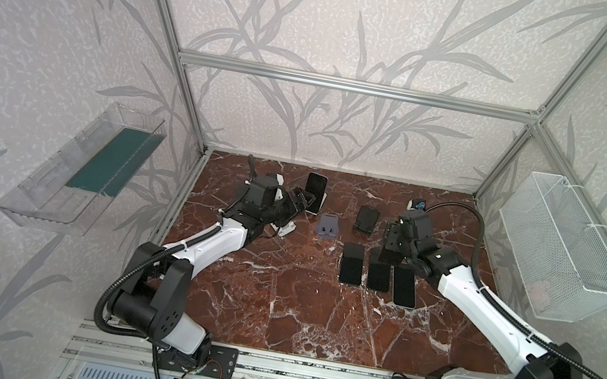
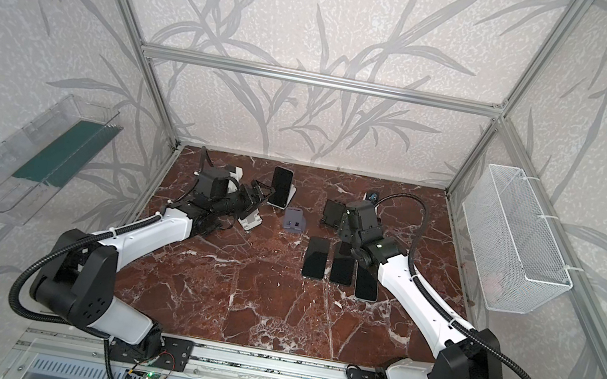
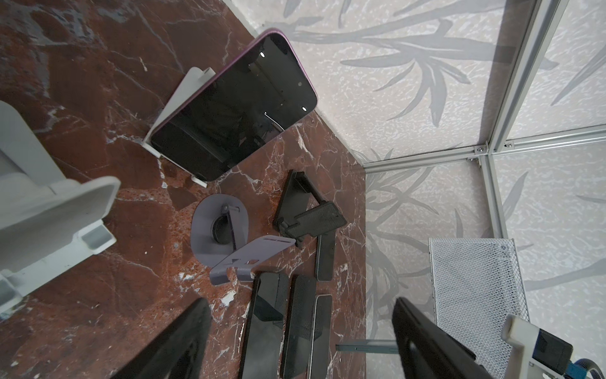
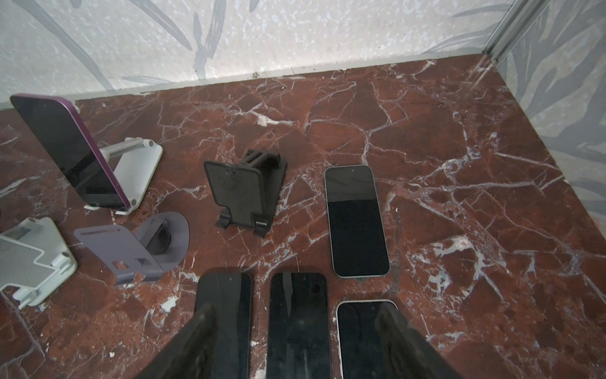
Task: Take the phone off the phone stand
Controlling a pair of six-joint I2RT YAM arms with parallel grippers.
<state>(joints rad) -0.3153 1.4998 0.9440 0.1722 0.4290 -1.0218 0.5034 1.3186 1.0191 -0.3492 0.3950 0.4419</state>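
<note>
A purple-edged phone leans upright on a white phone stand at the back left of the marble table. The left wrist view shows its dark screen, the phone resting on the stand. In the right wrist view the phone and the stand sit at the far left. My left gripper is open just short of the phone's left side, with nothing between its fingers. My right gripper hangs open over flat-lying phones, holding nothing.
Several phones lie flat right of centre. An empty black stand, a grey-purple stand and a second white stand beneath my left arm stand nearby. A wire basket hangs on the right wall, a clear tray on the left.
</note>
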